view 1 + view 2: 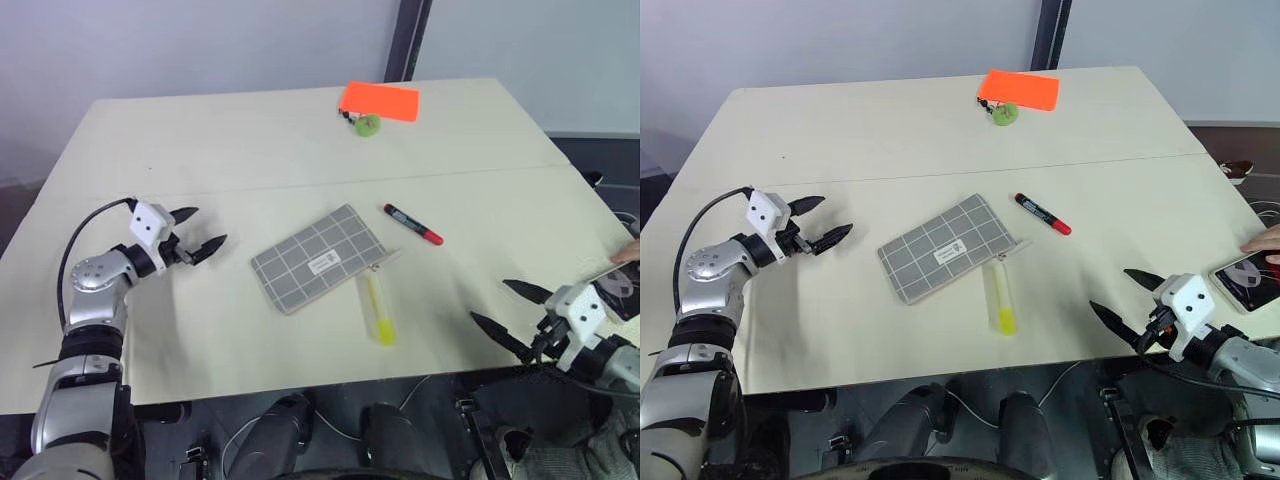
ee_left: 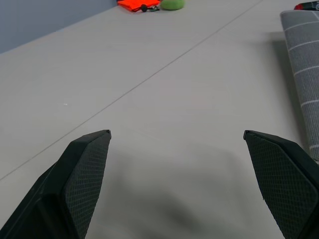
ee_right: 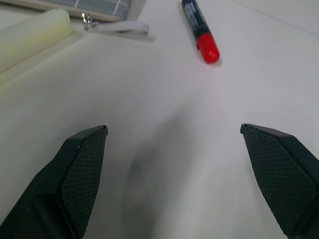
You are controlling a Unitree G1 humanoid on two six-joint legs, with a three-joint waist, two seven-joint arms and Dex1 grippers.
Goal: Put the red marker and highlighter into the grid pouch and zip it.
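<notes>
Highlighter (image 1: 379,310) lies lengthwise (yellow end nearest).

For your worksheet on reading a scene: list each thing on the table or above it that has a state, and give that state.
grid pouch: lying flat, nothing in it yet
red marker: capped, lying loose
highlighter: lying loose beside the pouch
left gripper: open, empty
right gripper: open, empty

Bare tabletop on the left flank
The cream table (image 1: 200,330) lies bare to the left of the grey grid-lined fabric pouch (image 1: 318,258); possibly a phone (image 1: 1252,278) crowds the right edge.
</notes>
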